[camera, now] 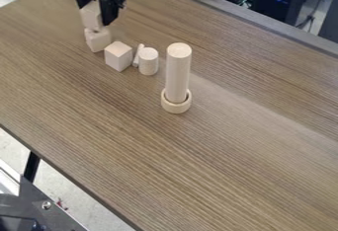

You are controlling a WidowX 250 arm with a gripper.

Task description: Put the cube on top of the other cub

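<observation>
At the upper left of the camera view, the black gripper (94, 13) hangs down with its fingers shut on a pale wooden cube (91, 17). The held cube looks slightly tilted, and its upper part is partly hidden by the gripper. Directly beneath it, another wooden cube (98, 40) stands on the table; the two appear to touch, though a small gap cannot be ruled out. A third wooden cube (119, 56) sits just to the lower right of that one.
Right of the cubes are a thin wooden stick (139, 56) and a short cylinder (148, 61). Nearer the middle, a tall cylinder (178, 72) stands upright in a wooden ring (176, 107). The brown table (231, 161) extends to the right and front.
</observation>
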